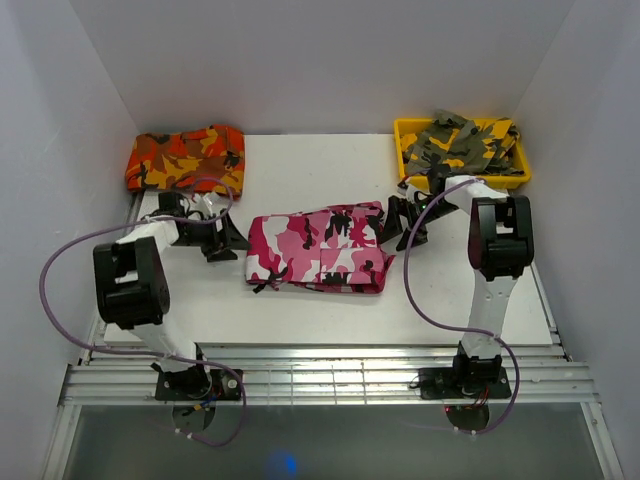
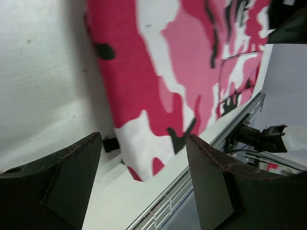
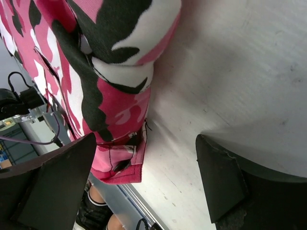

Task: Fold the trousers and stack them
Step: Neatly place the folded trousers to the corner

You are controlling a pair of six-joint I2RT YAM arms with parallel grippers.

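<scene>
Mid-fold, I reckon: left gripper (image 1: 236,241) and right gripper (image 1: 394,222) flank the trousers (image 1: 320,252), jaws wide and empty; next, pinch one end and fold across.

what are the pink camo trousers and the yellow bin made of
The trousers look like woven cotton-type cloth with a matte finish: stitched seams and soft folds show up close. The yellow bin is probably moulded plastic, judging by its rigid rim, even colour and smooth look.

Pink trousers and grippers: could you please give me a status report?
Left gripper open, right gripper open, both empty. Pink trousers folded, flat between them. Nothing in the way.
</scene>
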